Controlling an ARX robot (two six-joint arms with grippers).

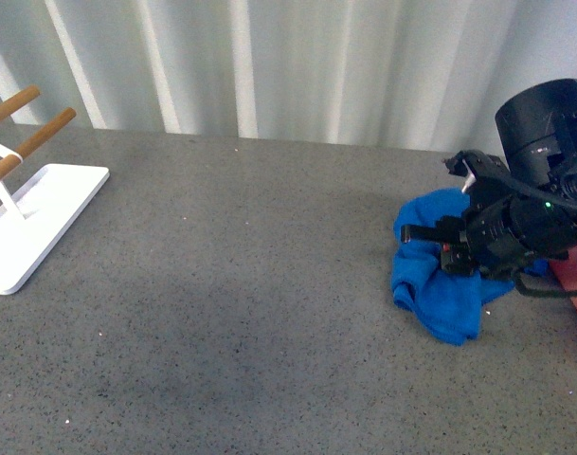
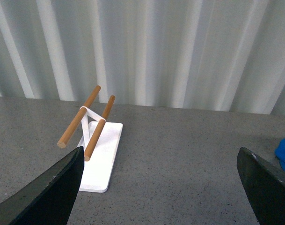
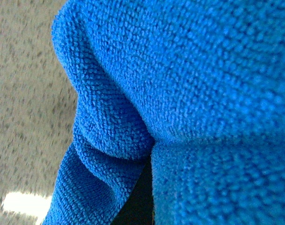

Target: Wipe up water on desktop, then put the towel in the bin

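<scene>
Towel [image 1: 440, 289]: royal-blue, fluffy, lying bunched in a heap on the grey speckled desk [image 1: 241, 284].
Right hand [image 1: 428, 245]: black, reaching into the towel's upper folds, fingers clamping on the cloth; blue pile is filling nearly all of its wrist view.
Bin [image 1: 574, 270]: salmon-pink, showing only a corner just beside the towel, behind the right arm.
Left hand [image 2: 159, 157]: fingers [image 2: 44, 192] standing wide apart, gripping nothing, well apart from the towel.
White tray [image 1: 37, 223] with two wooden rods [image 1: 27, 142]: sitting far across the desk from the towel.
</scene>
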